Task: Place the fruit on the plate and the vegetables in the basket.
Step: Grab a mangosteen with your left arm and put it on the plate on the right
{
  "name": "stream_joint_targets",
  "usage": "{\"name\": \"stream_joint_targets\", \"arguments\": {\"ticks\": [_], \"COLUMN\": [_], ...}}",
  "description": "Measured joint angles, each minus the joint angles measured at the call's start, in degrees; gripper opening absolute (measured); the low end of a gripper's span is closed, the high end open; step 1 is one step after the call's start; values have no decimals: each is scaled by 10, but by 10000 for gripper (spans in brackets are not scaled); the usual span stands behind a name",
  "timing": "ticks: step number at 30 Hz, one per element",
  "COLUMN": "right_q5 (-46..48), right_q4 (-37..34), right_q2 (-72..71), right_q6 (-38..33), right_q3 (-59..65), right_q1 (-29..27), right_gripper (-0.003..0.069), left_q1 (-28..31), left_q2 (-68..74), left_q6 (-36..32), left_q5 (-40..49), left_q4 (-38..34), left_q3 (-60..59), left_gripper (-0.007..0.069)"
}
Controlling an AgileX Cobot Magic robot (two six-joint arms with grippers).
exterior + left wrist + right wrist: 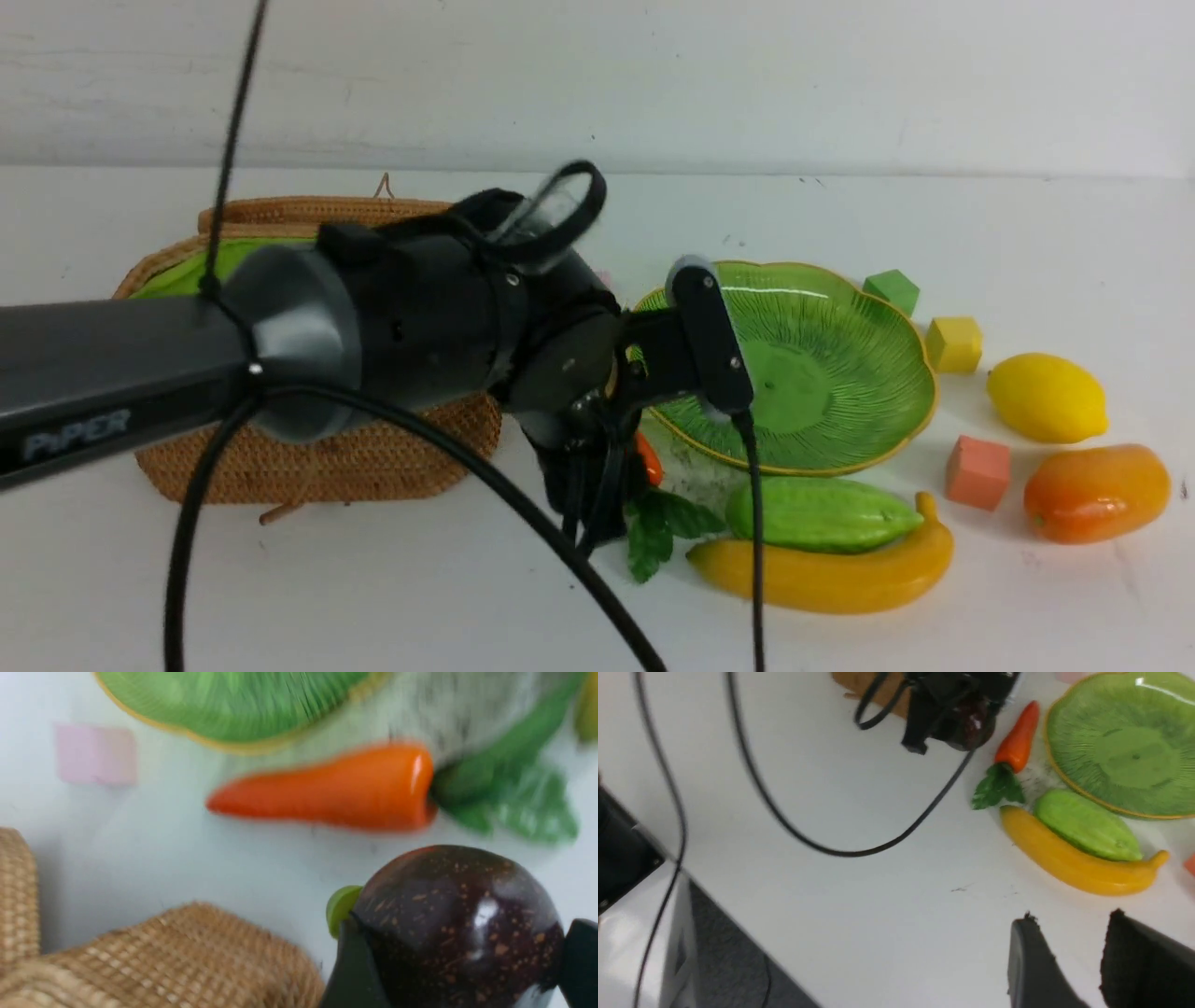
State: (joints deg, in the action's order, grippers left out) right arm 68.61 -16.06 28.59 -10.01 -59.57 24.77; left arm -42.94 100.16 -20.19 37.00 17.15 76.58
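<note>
A white tabletop [280, 588] seen from the robot's side, with close views from each wrist; every place here is given from the green leaf-ribbed plate [878, 308], which lies right of centre. To the plate's left stands the wicker basket [317, 457], its green lining [201, 266] showing and its lid [308, 210] propped up behind. The left arm [112, 364] reaches across in front of the basket and ends at the plate's left edge. There the left gripper [462, 933] pinches the dark maroon ball [458, 914], one black finger [355, 961] pressed to each side of it; the ball hangs clear of the table. Just beyond the ball lies the orange carrot [336, 788], beside the plate's left near rim, its green leaves [523, 802] pointing toward the robot. Along the plate's near rim lies the light green gourd [822, 513], and touching the gourd's near side is the long yellow banana [831, 579]. Right of the plate sit the lemon [1047, 397] and, nearer the robot, the orange mango [1097, 492]. Small foam cubes dot the plate's surroundings: green [892, 289] and yellow [953, 343] at its right far edge, salmon [978, 472] at its right near edge, pale pink [96, 753] at its left. The right gripper [1070, 917] hovers on the robot's side of the banana, fingers [1031, 961] partly spread with only table between them.
</note>
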Motion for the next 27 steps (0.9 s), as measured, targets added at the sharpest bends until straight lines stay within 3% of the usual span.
{"name": "stream_joint_targets", "arguments": {"ticks": [7, 11, 16, 23, 27], "right_q5": [-52, -56, -55, -36, -30], "right_q4": [96, 97, 94, 94, 93], "right_q2": [0, 0, 0, 0, 0], "right_q6": [92, 100, 100, 100, 100], "right_q3": [0, 0, 0, 0, 0], "right_q1": [0, 0, 0, 0, 0], "right_gripper": [235, 235, 235, 235, 236], "left_q1": [0, 1, 8, 10, 10], "left_q2": [-8, 48, 143, 190, 182], "left_q6": [90, 100, 108, 110, 110], "left_q5": [-229, -312, -320, -292, -271], "left_q4": [-91, -115, -120, -124, -126], "left_q3": [0, 27, 103, 154, 157], "left_gripper": [510, 507, 508, 651, 666]}}
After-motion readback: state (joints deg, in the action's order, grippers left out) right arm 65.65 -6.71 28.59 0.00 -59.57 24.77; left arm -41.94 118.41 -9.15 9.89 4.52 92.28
